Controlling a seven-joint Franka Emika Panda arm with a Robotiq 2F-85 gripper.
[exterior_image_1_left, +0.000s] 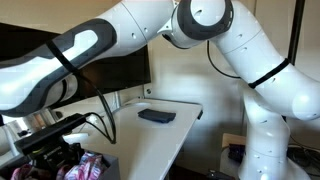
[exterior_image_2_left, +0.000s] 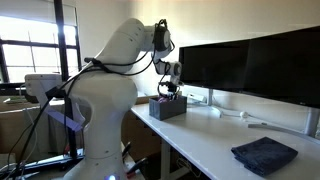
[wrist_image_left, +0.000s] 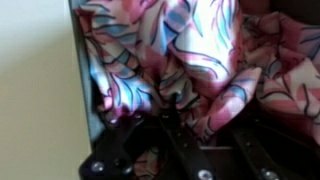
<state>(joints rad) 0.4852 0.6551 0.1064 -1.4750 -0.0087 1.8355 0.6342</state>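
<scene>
At the end of the desk (exterior_image_2_left: 210, 140), over the dark box (exterior_image_2_left: 168, 108), the gripper (wrist_image_left: 168, 110) is pinched tight on a fold of the pink cloth (wrist_image_left: 200, 50). The cloth sits bunched inside the box; grasp made, release not yet done.

Daylight from the window (exterior_image_2_left: 35, 45) backlights a dim room; close up, the patterned cloth (wrist_image_left: 200, 50) is blurred.

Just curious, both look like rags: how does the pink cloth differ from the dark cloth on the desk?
The pink cloth is brightly patterned; the dark cloth is plain. The pink cloth sits crumpled in a box, bunched between the fingers; the dark cloth lies folded flat on the desk, untouched. Both are fabric.
</scene>
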